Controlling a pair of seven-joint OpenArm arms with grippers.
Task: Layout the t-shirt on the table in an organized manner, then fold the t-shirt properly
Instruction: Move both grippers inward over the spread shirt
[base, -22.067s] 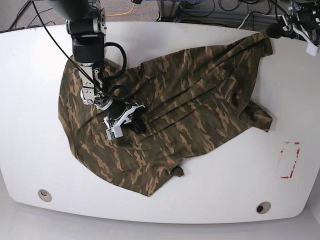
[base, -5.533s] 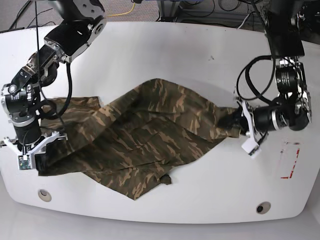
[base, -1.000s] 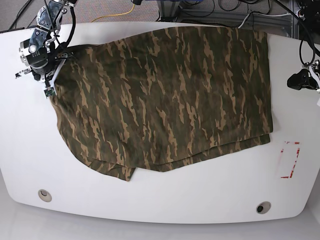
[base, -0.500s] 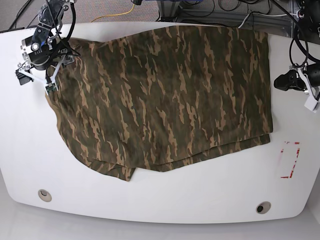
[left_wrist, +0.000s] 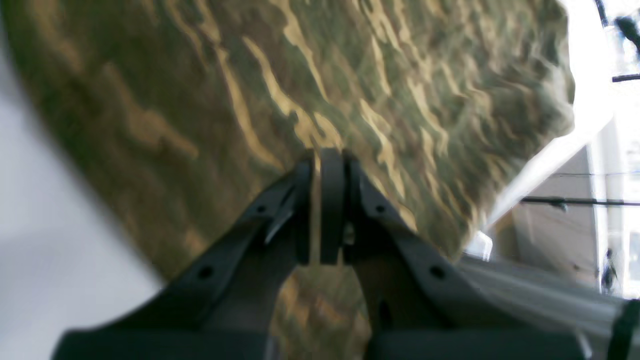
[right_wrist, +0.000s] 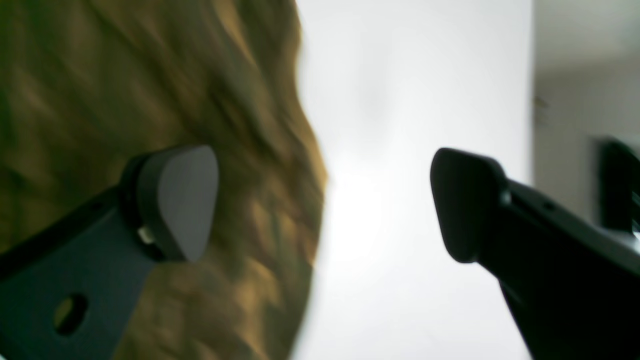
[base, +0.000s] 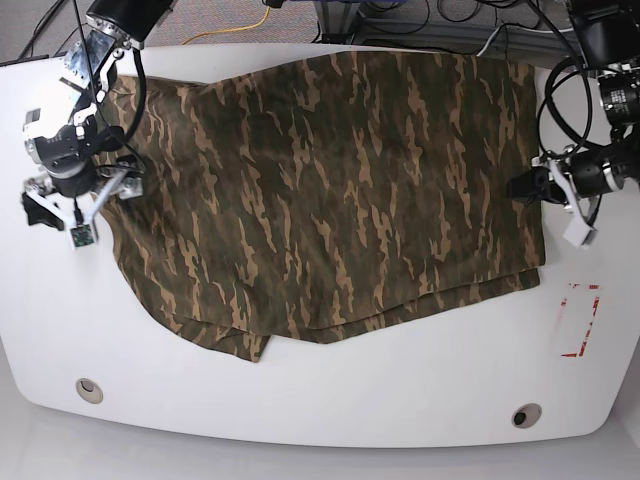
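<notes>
- T-shirt (base: 330, 190): camouflage print in olive, brown and tan, spread mostly flat across the far and middle part of the table (base: 330, 400). Its far edge lies along the table's far edge; the near-left hem runs slanted, with a small folded corner at its near end.
- Table: glossy white; two small round holes near the near edge, a red rectangular outline (base: 578, 320) at near right.
- Right gripper (base: 72, 196): at the shirt's left edge, jaws spread wide, nothing between them. Right wrist view: one finger (right_wrist: 175, 200) over the cloth, the other over bare table.
- Left gripper (base: 522, 186): at the shirt's right edge, jaws clenched together. Left wrist view: fingertips (left_wrist: 325, 170) shut in the air above the camouflage cloth; no cloth is pinched.
</notes>
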